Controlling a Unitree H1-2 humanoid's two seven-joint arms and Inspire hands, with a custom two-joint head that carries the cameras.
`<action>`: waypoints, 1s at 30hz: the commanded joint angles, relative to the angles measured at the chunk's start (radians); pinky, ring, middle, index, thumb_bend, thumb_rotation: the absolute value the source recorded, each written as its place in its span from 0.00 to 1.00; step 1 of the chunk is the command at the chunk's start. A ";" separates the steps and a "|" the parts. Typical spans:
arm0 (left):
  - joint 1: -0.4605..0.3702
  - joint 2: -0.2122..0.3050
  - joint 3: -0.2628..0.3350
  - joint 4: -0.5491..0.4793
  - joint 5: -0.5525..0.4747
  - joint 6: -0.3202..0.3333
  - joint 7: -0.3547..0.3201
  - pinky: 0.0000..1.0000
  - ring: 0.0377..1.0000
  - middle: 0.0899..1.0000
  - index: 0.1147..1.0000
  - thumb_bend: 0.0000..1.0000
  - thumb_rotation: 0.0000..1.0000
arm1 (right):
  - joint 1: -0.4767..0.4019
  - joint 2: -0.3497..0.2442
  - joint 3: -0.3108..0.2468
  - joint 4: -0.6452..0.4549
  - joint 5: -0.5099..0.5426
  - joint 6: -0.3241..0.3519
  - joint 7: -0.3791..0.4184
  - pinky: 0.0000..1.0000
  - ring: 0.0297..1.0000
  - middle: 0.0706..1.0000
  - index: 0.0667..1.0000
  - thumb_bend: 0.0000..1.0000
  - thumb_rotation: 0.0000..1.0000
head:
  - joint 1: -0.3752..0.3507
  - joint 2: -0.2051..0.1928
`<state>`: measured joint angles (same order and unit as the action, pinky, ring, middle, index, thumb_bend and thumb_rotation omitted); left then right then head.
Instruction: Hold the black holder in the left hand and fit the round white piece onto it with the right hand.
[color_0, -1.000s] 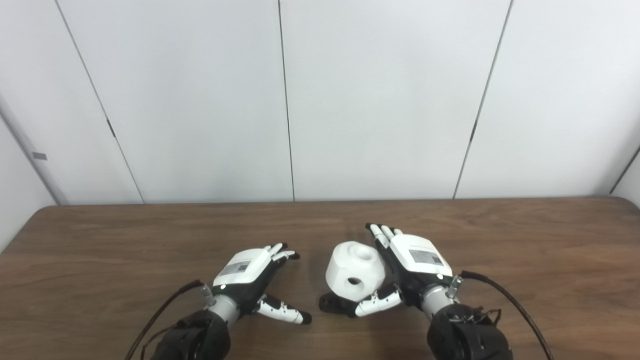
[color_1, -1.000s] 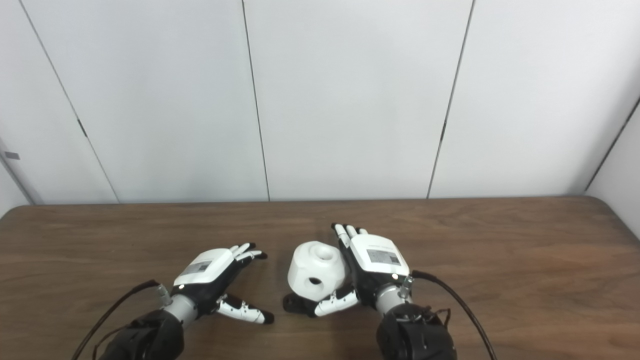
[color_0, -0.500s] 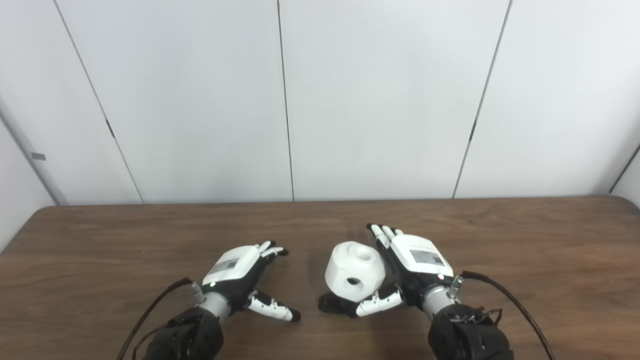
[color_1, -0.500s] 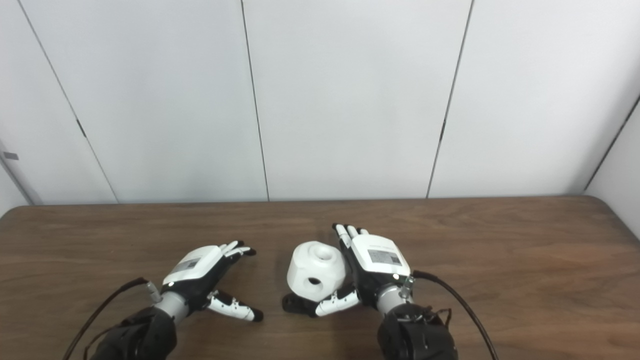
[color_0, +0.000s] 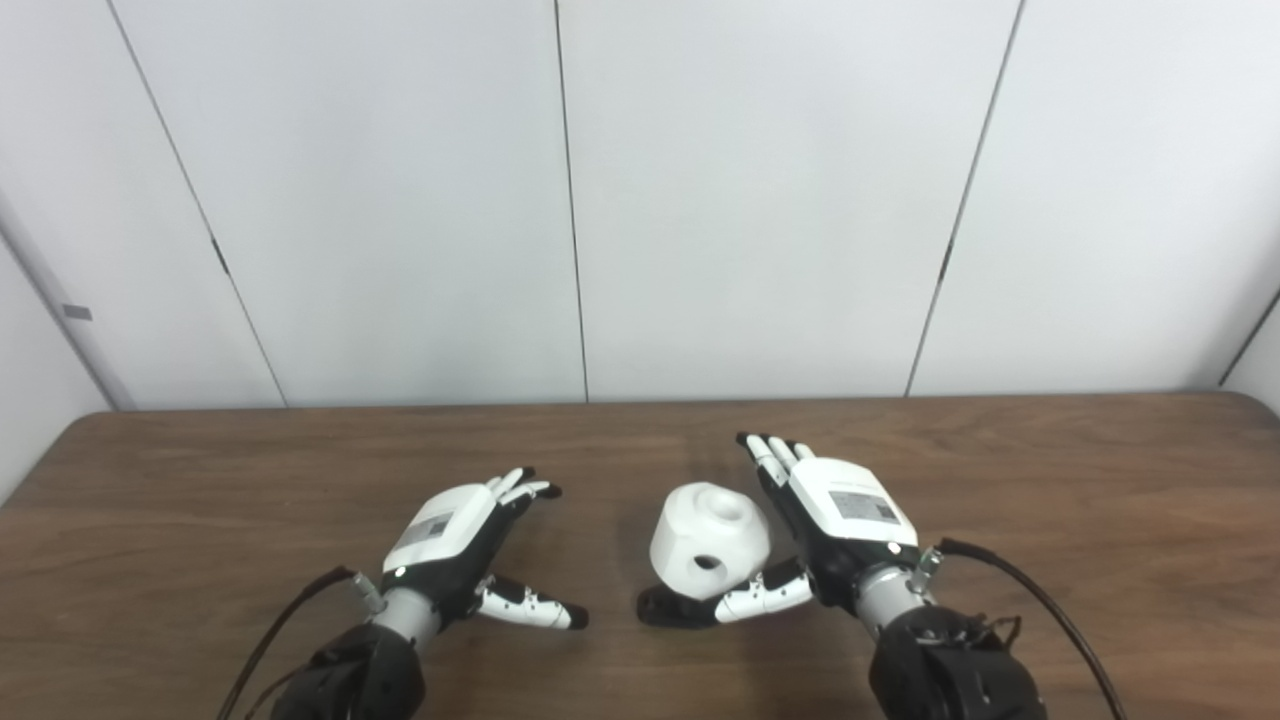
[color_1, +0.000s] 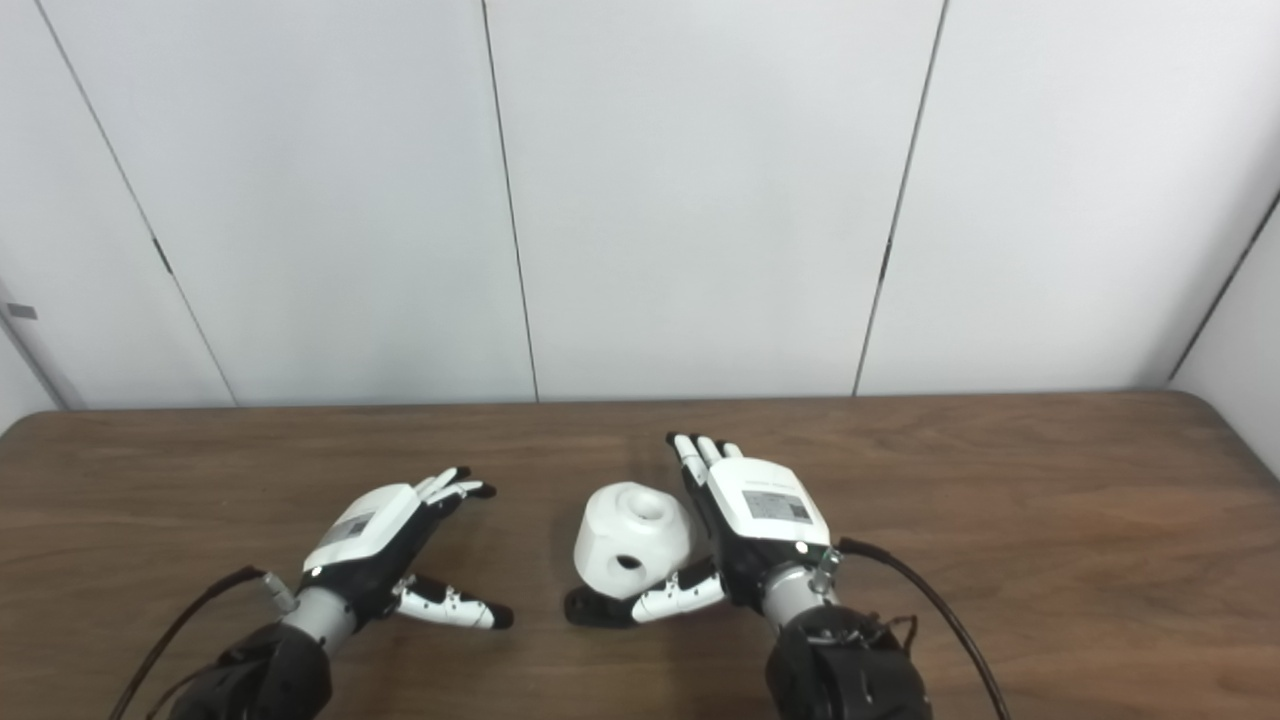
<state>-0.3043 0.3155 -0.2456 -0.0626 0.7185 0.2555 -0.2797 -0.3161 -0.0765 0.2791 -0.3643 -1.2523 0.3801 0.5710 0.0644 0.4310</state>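
Observation:
The round white piece (color_0: 709, 541) sits on the black holder (color_0: 668, 609), which rests on the brown table (color_0: 200, 470) near its front middle. The piece has a hollow on top and a hole in its front face. My right hand (color_0: 835, 520) stands just right of the piece, open, fingers straight along its side and thumb reaching in front of the holder; a small gap shows between hand and piece. My left hand (color_0: 455, 530) lies open further left, well apart from the holder, holding nothing.
White wall panels (color_0: 570, 200) rise behind the table's far edge. Black cables (color_0: 1030, 600) trail from both wrists toward the near edge. Bare wood stretches to the left, right and back of the hands.
My left hand has drawn away to the left from the holder. My right hand has shifted slightly right and further back, off the white piece. The piece and holder have stayed put.

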 joint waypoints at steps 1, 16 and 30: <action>-0.023 0.009 0.027 -0.016 -0.013 -0.007 0.038 1.00 1.00 1.00 0.88 1.00 0.36 | -0.022 0.003 0.006 -0.051 0.002 -0.025 -0.008 0.72 1.00 1.00 1.00 1.00 0.53 | 0.002 0.000; -0.002 -0.007 0.106 -0.053 -0.091 0.019 0.059 1.00 1.00 1.00 0.92 1.00 0.47 | 0.003 0.005 0.030 -0.147 0.014 -0.039 0.064 0.77 1.00 1.00 1.00 1.00 0.50 | 0.007 -0.002; 0.048 -0.039 0.151 -0.118 -0.146 0.019 0.124 1.00 1.00 1.00 0.94 0.94 0.44 | 0.033 0.004 0.018 -0.253 0.054 -0.071 0.113 0.78 1.00 1.00 1.00 1.00 0.52 | 0.011 -0.020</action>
<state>-0.2380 0.2776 -0.1063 -0.1347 0.5783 0.2925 -0.1922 -0.2630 -0.0759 0.3075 -0.5738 -1.2066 0.3382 0.6900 0.0752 0.4111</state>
